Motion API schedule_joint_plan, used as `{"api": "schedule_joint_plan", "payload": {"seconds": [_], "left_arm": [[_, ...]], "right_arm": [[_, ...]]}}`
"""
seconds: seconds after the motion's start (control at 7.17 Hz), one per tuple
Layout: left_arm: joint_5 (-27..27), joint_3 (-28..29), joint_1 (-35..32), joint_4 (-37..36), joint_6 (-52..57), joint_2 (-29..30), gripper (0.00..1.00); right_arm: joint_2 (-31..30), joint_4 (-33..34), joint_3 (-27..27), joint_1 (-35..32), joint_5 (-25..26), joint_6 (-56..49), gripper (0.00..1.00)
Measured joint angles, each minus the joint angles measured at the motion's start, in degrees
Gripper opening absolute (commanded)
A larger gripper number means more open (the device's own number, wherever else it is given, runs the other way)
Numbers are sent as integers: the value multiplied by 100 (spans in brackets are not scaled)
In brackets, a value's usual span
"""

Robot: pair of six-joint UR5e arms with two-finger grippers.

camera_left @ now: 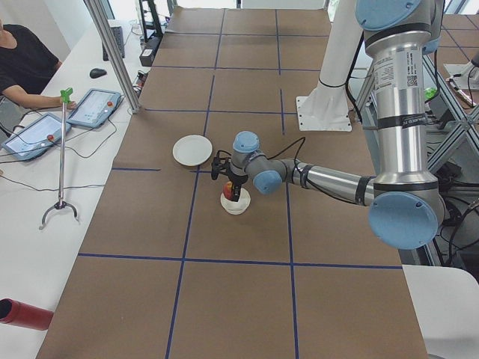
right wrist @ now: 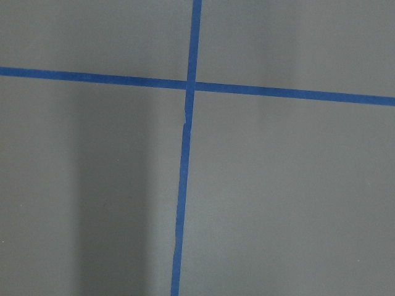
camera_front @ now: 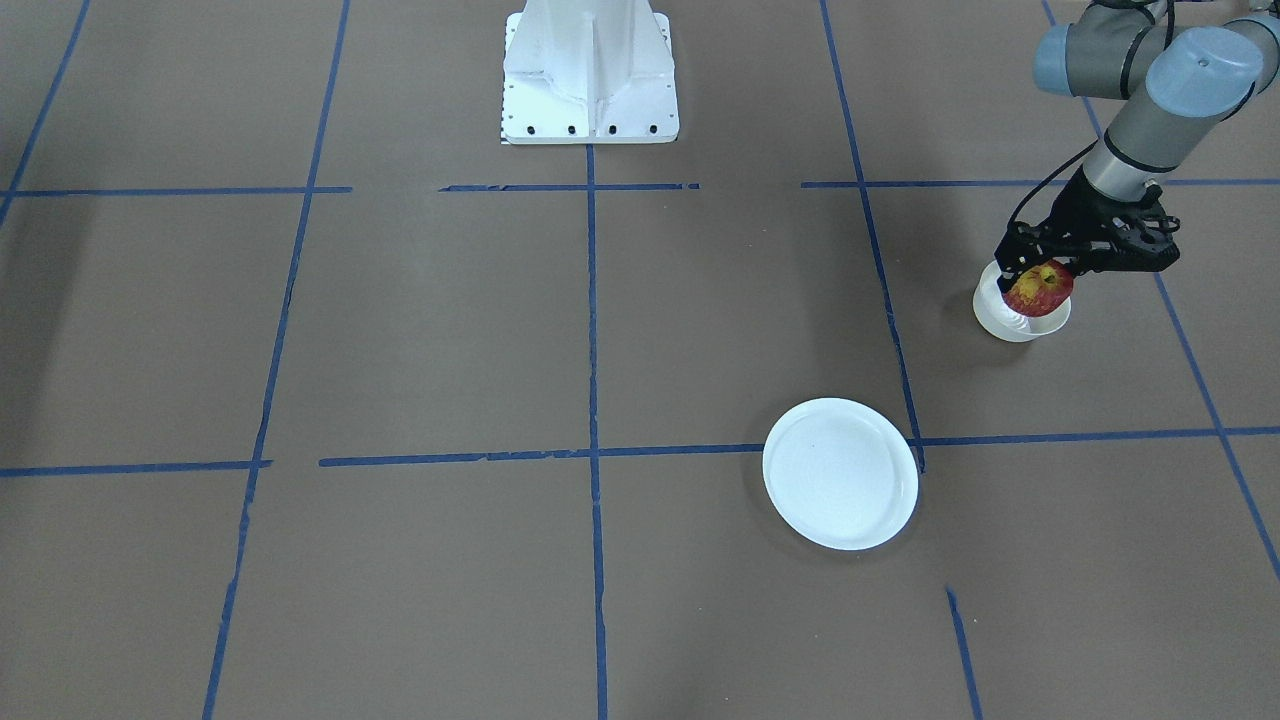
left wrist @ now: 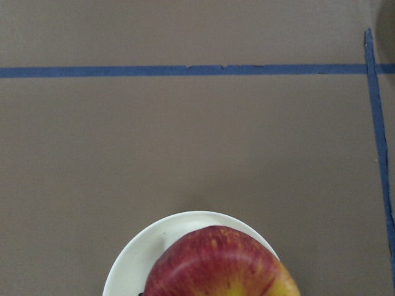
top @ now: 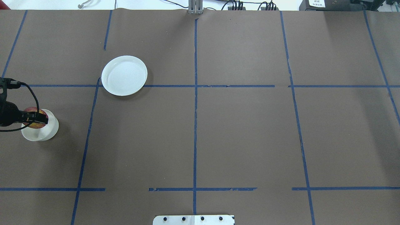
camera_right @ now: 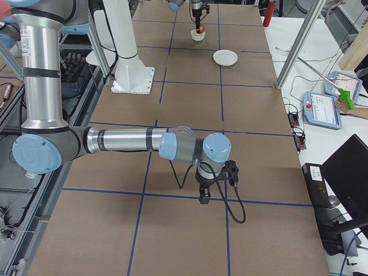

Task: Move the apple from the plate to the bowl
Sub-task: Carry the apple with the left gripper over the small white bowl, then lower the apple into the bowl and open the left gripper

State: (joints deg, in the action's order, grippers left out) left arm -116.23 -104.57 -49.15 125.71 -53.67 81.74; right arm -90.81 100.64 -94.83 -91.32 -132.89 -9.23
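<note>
One apple [camera_front: 1038,288], one plate [camera_front: 840,474], one bowl [camera_front: 1008,322]

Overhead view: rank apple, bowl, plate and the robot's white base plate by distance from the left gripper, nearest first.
1. apple: between the fingers of the left gripper, far left of the view.
2. bowl: directly under the apple, same spot.
3. plate: up and to the right, across a tape line.
4. white base plate: bottom edge, centre.

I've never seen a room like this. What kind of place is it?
Probably a robot lab. The left gripper holds an apple over a bowl on a table gridded with blue tape, and control tablets lie on a side bench.
</note>
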Motion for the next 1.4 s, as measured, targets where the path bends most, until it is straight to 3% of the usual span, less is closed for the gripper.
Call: {"api": "schedule_joint_plan", "payload": {"seconds": [0.42,0.56,0.7,1.4], "left_arm": [[-20,120,48,-14,7,-7,0],[-29,156,51,-16,11,-3,29],[-35,177,54,-12,18,-1,99],[-41,35,36,5,43,11,100]], "right_arm": [[-1,0,0,0,0,0,100],[-2,0,0,0,0,0,100],[-1,0,0,0,0,0,100],[2,2,0,0,0,0,100]]}}
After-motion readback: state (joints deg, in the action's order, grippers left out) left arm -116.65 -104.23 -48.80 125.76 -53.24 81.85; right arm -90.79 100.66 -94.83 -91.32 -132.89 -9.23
